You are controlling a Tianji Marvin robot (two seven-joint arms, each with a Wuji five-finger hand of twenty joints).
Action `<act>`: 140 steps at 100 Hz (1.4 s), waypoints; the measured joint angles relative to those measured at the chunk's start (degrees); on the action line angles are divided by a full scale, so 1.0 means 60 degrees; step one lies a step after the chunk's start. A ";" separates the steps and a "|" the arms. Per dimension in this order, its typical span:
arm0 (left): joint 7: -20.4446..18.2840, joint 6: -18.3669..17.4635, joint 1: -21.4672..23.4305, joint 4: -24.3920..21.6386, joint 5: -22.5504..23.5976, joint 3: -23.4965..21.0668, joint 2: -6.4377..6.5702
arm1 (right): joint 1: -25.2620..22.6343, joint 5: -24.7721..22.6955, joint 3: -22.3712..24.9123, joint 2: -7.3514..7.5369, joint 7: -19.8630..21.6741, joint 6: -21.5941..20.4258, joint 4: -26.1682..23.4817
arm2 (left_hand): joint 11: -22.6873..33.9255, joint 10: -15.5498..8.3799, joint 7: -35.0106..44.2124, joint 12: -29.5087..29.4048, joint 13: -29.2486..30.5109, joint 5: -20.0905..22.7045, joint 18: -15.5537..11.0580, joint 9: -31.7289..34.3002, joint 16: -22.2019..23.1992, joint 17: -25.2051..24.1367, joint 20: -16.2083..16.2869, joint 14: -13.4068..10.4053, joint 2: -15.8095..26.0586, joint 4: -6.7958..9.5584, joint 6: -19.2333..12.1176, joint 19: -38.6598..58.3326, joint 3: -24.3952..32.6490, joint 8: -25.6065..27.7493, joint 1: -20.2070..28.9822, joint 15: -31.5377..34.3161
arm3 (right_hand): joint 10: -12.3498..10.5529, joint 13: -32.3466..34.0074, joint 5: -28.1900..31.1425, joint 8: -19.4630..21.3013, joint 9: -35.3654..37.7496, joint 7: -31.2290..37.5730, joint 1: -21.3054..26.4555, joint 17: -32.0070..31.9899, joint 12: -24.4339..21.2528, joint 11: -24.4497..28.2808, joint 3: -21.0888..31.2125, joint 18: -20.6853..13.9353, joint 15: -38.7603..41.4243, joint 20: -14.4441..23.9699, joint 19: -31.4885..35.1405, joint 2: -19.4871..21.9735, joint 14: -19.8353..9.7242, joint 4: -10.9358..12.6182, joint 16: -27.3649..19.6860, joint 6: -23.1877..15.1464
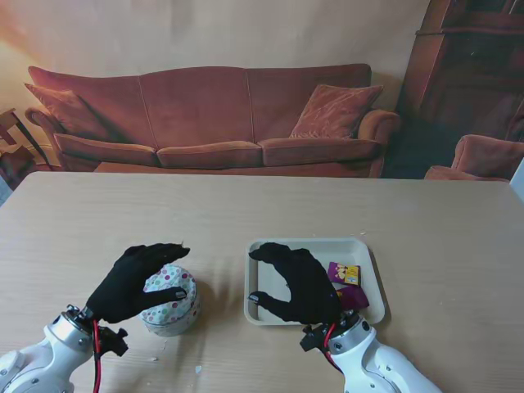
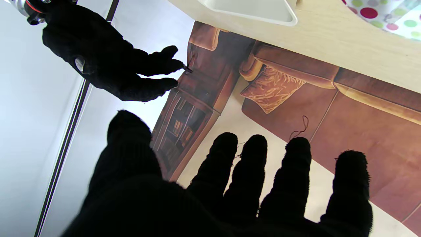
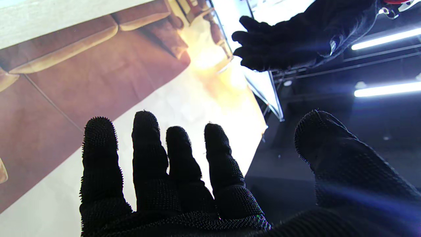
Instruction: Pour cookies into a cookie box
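A round polka-dot cookie box (image 1: 173, 304) stands on the table at my near left; its edge also shows in the left wrist view (image 2: 378, 13). My left hand (image 1: 131, 284) (image 2: 230, 191) hovers over its left side, fingers spread, holding nothing. A white tray (image 1: 323, 250) (image 2: 250, 10) lies to the right with purple and yellow cookie packets (image 1: 345, 274) in its right half. My right hand (image 1: 299, 284) (image 3: 197, 191) arches over the tray's left half, open and empty. Each wrist view shows the other hand: the right hand (image 2: 105, 62), the left hand (image 3: 296, 39).
The wooden table (image 1: 246, 205) stretches away from me beyond both hands. A few pale crumbs (image 1: 197, 370) lie near its front edge. Behind the table stand a red sofa (image 1: 213, 123), an armchair (image 1: 483, 160) and a dark bookcase (image 1: 475, 49).
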 measured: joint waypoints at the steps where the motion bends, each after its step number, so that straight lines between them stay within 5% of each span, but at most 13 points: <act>1: 0.0009 0.0002 0.0000 0.0000 0.0014 -0.0009 -0.0001 | -0.0005 0.0001 0.0005 0.0000 0.0000 0.0001 -0.0006 | 0.0000 0.0000 0.0000 0.0000 -0.0002 0.0000 0.0000 0.0000 0.0000 0.0000 0.0000 0.0000 0.0000 0.0000 0.0000 0.0000 0.0000 0.0000 0.0000 0.0000 | 0.0000 0.0000 0.0000 0.0000 0.0000 0.0000 0.0000 0.0000 0.0000 0.0000 0.0000 0.0000 0.0000 0.0000 0.0000 0.0000 0.0000 0.0000 0.0000 0.0000; 28: 0.0025 0.0288 -0.0042 0.0007 0.0492 -0.0255 0.0009 | -0.0211 0.0031 0.0161 -0.0006 -0.0033 -0.0007 -0.0145 | -0.0243 0.0028 -0.0032 0.0003 -0.0659 -0.0024 -0.0028 -0.0513 0.0000 -0.0237 -0.0120 -0.0215 -0.0462 0.0000 0.0000 -0.0354 -0.0047 0.0000 0.0000 -0.0384 | 0.0000 0.0000 0.0000 0.0000 0.0000 0.0000 0.0000 0.0000 0.0000 0.0000 0.0000 0.0000 0.0000 0.0000 0.0000 0.0000 0.0000 0.0000 0.0000 0.0000; 39: -0.0899 0.0409 -0.0271 0.0076 0.0623 -0.0337 0.0100 | -0.0294 -0.0032 0.0273 -0.0009 -0.0144 -0.0023 -0.0221 | -0.0282 -0.0095 -0.0236 0.0034 -0.1284 -0.0603 -0.0214 -0.1309 -0.0155 -0.0468 -0.0145 -0.0565 -0.0467 0.0000 -0.0022 -0.0738 -0.0046 -0.0030 0.0001 -0.0654 | 0.0000 0.0000 0.0000 0.0000 0.0000 0.0000 0.0000 0.0000 0.0000 0.0000 0.0000 0.0000 0.0000 0.0000 0.0000 0.0000 0.0000 0.0000 0.0000 0.0000; 74: -0.1435 0.0302 -0.1129 0.1015 0.3070 -0.0103 0.0585 | -0.0422 -0.0191 0.0313 0.0012 -0.0204 0.0053 -0.0382 | -0.0181 -0.0563 -0.0557 0.0056 -0.2623 -0.2156 -0.0536 -0.3262 -0.0163 -0.0814 0.0321 -0.1205 -0.0696 0.0009 -0.0488 -0.0972 -0.0052 0.0060 -0.0040 -0.0868 | 0.0000 0.0000 0.0000 0.0000 0.0000 0.0000 0.0000 0.0000 0.0000 0.0000 0.0000 0.0000 0.0000 0.0000 0.0000 0.0000 0.0000 0.0000 0.0000 0.0000; 140: -0.1822 0.0627 -0.1448 0.1917 0.2960 0.0760 0.0739 | -0.0416 -0.0228 0.0250 0.0055 0.0024 0.0155 -0.0439 | -0.0157 -0.0705 -0.0716 0.0060 -0.3308 -0.2769 -0.0524 -0.4161 -0.0279 -0.1070 0.0321 -0.1390 -0.0688 0.0120 -0.0525 -0.1711 -0.0052 0.0143 -0.0316 -0.1042 | 0.0000 0.0001 0.0000 0.0000 0.0000 0.0000 0.0000 0.0000 -0.0008 0.0000 0.0000 0.0001 0.0000 0.0000 0.0000 0.0000 0.0000 0.0000 0.0000 0.0000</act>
